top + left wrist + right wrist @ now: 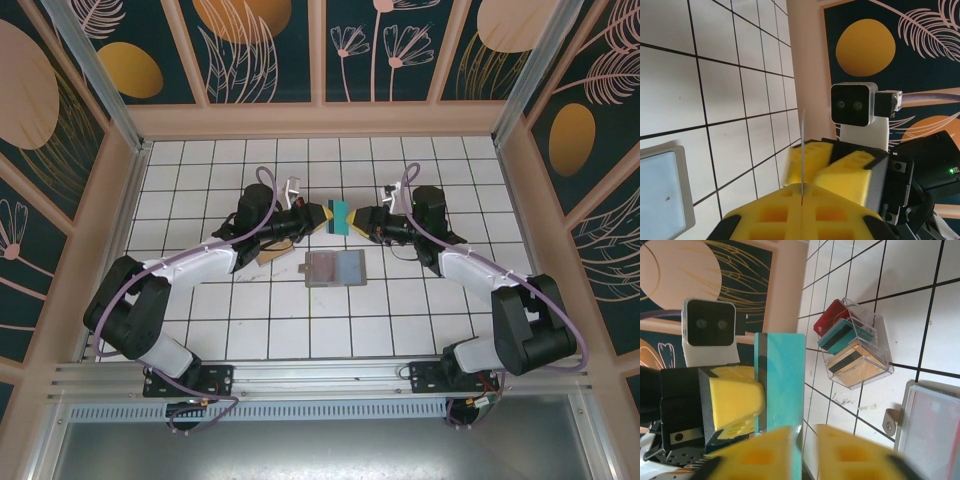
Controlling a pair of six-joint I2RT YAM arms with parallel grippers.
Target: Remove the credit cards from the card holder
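A teal credit card [340,217] hangs in the air between my two grippers, above the tiles. My left gripper [322,218] is shut on it; in the left wrist view the card's thin edge [803,150] rises out of the closed yellow pads [802,192]. My right gripper [807,440] stands open, and the card [782,380] lies by its left finger with a gap to the other. The grey card holder [334,268] lies flat and open on the tiles just in front, and shows with its side tab in the right wrist view [930,425].
A clear plastic stand [855,342] holding red, teal and tan cards sits on the tiles by the left arm, left of the card holder. Walls enclose the tiled floor on three sides.
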